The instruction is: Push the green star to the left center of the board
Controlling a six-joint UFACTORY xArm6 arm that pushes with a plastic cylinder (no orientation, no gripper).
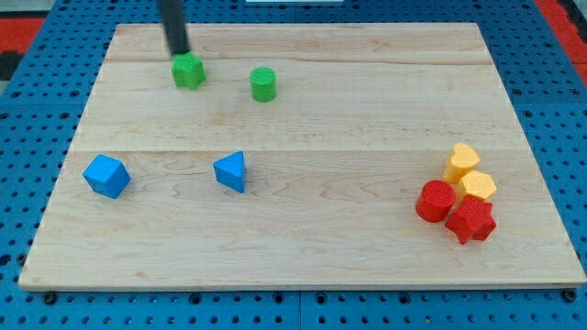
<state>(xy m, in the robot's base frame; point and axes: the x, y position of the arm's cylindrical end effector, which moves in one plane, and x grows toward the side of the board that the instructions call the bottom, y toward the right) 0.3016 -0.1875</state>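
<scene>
The green star (189, 71) sits near the view's top left of the wooden board (303, 257). My tip (180, 52) is at the star's upper left edge, touching or almost touching it. The dark rod rises from there out of the view's top. A green cylinder (263, 83) stands a little to the right of the star.
A blue cube-like block (106, 176) lies at the view's left, below the star. A blue triangular block (231, 170) lies right of it. At the view's lower right a yellow heart (461, 161), a yellow block (478, 186), a red cylinder (436, 201) and a red star (471, 220) cluster together.
</scene>
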